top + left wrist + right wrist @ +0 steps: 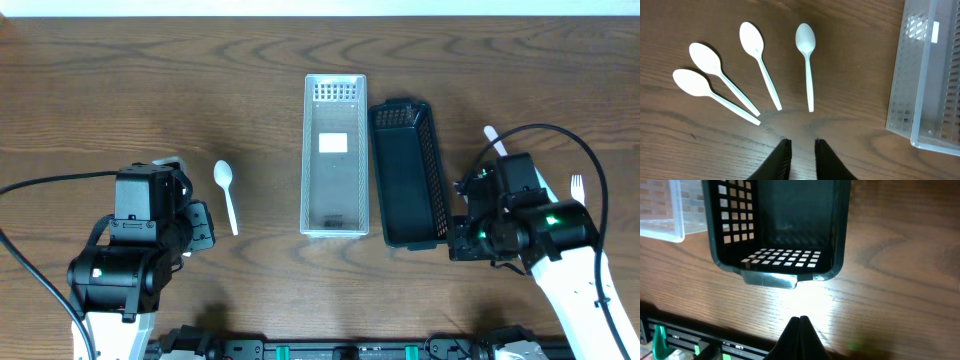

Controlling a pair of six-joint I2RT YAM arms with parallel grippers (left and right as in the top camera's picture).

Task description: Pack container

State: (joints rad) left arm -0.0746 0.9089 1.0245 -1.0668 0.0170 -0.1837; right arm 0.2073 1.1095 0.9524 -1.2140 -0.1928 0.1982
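Note:
Several white plastic spoons (pixel 762 62) lie fanned out on the wood table, just ahead of my left gripper (pixel 801 142). Its fingers are a little apart and hold nothing. From overhead only one spoon (pixel 226 190) shows beside the left gripper (pixel 200 228); the arm hides the others. A clear perforated container (pixel 335 155) stands at the table's middle and also shows in the left wrist view (pixel 930 75). A black perforated basket (pixel 410 175) stands right of it, empty in the right wrist view (pixel 780 225). My right gripper (pixel 800 319) is shut and empty, just short of the basket's near end.
A white fork (pixel 577 187) lies at the far right, and another white utensil handle (pixel 492 138) shows behind the right arm. The clear container's corner (pixel 665 210) shows left of the basket. The table's front edge with equipment (pixel 690 335) is close behind the right gripper.

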